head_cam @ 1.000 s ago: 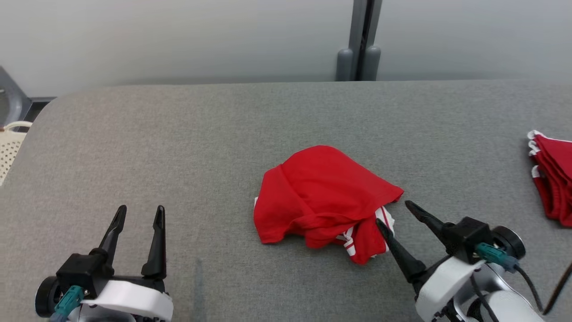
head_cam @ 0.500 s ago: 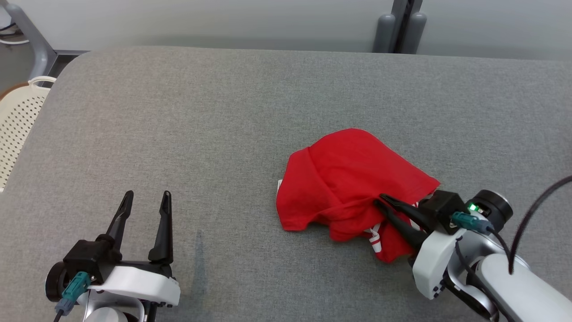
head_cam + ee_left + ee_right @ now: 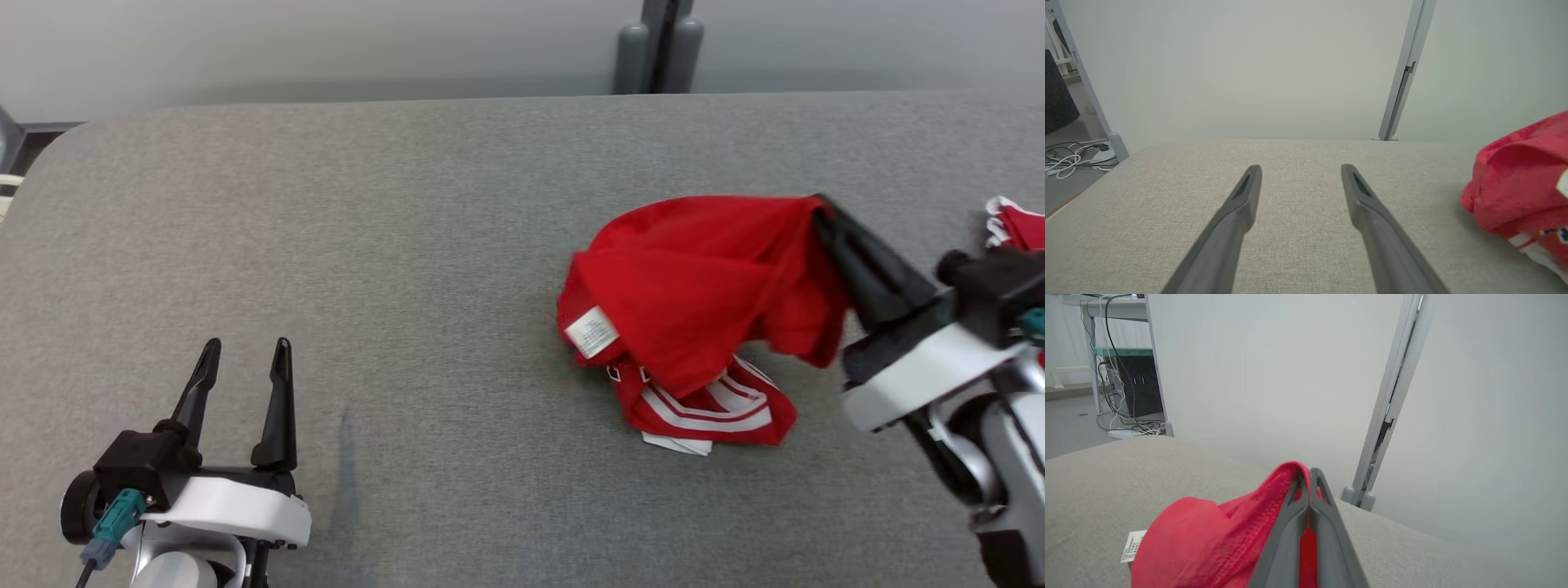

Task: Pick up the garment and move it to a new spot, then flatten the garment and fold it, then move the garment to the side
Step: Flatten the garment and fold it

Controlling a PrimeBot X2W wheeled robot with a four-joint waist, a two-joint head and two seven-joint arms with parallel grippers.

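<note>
My left pincer hangs released above the bare worktop, holding nothing. Right of centre the red garment lies bunched, with white stripes showing along its near side. Its white care label is too small for me to read. My right pincer is clenched on the garment's right edge, which is up off the surface. I judge this the spreading step; next I need to sweep the edge out and let it go near the same spot.
</note>
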